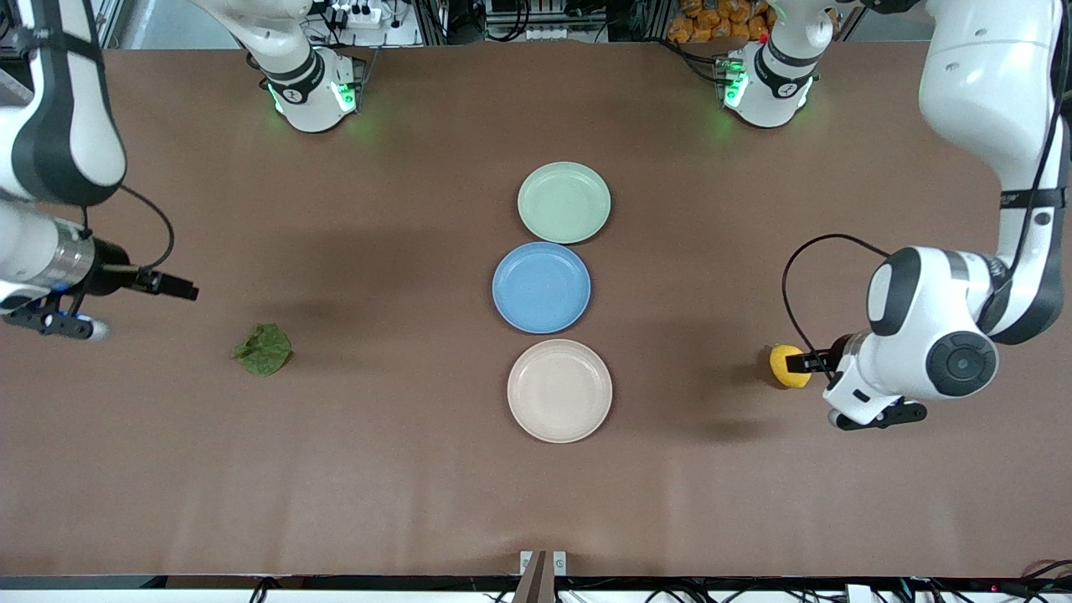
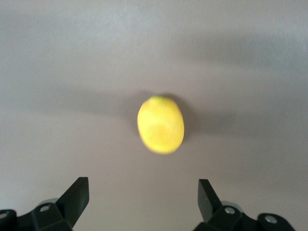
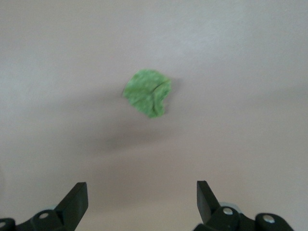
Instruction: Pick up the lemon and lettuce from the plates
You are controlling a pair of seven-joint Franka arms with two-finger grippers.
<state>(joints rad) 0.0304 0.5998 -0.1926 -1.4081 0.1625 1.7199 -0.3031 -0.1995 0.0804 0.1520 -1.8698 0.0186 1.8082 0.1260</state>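
The lemon [image 1: 787, 366] lies on the bare table toward the left arm's end, on no plate. My left gripper [image 1: 875, 416] hangs above the table beside it, open and empty. In the left wrist view the lemon [image 2: 160, 124] lies ahead of the open gripper [image 2: 143, 192]. The lettuce [image 1: 263, 349] lies on the bare table toward the right arm's end. My right gripper [image 1: 63, 325] is up beside it, open and empty. The right wrist view shows the lettuce [image 3: 148, 93] ahead of that gripper [image 3: 142, 192]. The mint green plate [image 1: 564, 202] and the beige plate [image 1: 559, 390] are empty.
An empty blue plate [image 1: 541, 287] sits between the mint and beige plates; the three form a row across the middle of the brown table [image 1: 377, 469]. The arm bases [image 1: 311, 92] stand along the table's edge farthest from the front camera.
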